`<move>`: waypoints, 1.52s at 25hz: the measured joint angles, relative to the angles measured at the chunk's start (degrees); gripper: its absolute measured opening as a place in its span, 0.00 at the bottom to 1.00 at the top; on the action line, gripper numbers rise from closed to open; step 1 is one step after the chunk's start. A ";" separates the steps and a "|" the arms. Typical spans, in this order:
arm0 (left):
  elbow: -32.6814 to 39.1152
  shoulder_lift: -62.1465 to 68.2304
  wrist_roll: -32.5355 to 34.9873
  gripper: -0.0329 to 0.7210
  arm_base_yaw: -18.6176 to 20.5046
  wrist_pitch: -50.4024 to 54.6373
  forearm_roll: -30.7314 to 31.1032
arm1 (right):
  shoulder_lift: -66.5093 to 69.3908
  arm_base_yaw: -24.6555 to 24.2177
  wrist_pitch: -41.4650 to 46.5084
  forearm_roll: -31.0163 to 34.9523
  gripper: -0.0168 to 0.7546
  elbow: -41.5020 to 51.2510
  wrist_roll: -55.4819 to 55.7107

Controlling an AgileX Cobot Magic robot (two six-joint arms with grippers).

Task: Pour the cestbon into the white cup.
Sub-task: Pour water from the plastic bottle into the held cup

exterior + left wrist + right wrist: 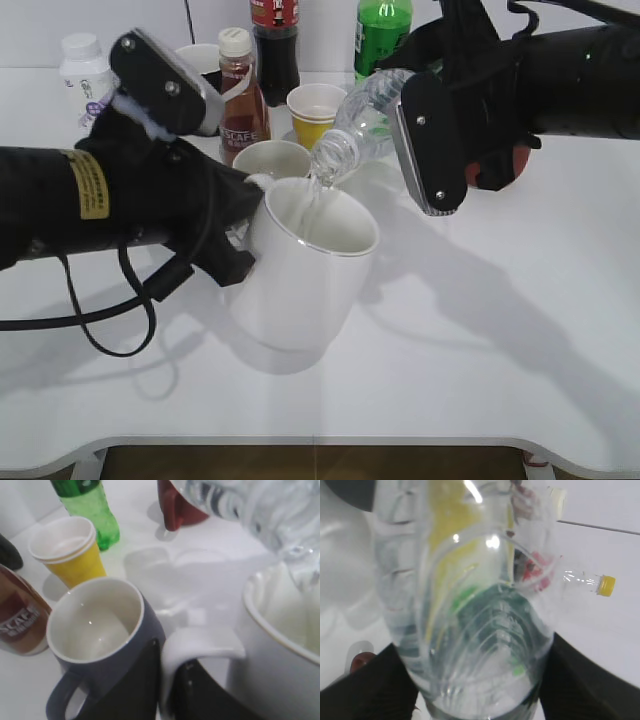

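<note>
The right gripper [425,150] is clamped around the cestbon [362,122], tilted mouth-down over the white cup [305,265], water streaming in. The left gripper [235,235] is closed on the cup's handle [200,647].

White table [480,380]: glossy top, rounded front edge, soft shadows across the surface. White wall [150,25] behind, with one thin dark vertical seam. Brown floor [310,462] visible beneath the front edge. Lighting bright and even.
</note>
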 joint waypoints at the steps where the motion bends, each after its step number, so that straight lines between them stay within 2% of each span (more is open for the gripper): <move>1: 0.00 0.23 0.00 0.09 0.01 0.07 0.04 | 0.00 0.00 0.00 0.00 0.63 -0.05 0.00; 18: 0.00 0.34 0.00 0.09 0.01 0.49 0.11 | 0.00 0.00 0.00 -0.26 0.63 -0.36 -5.16; 24: 0.00 0.34 0.00 0.09 0.19 -2.02 0.24 | 0.00 0.00 0.00 9.01 0.63 -0.36 -1.18; 28: 0.00 0.17 0.00 0.09 1.88 -5.42 0.30 | 0.00 0.00 -0.85 11.24 0.63 -0.36 12.05; 31: 0.00 -0.66 0.06 0.09 4.28 -7.54 0.42 | 0.00 0.00 -6.00 11.24 0.63 0.11 27.66; 34: 0.00 -0.98 0.06 0.09 7.51 -11.54 0.48 | 0.00 0.00 -14.19 11.05 0.63 1.47 48.03; 38: 0.00 -0.98 0.06 0.09 13.60 -16.79 0.63 | 0.00 -1.94 -19.98 10.56 0.63 4.35 64.87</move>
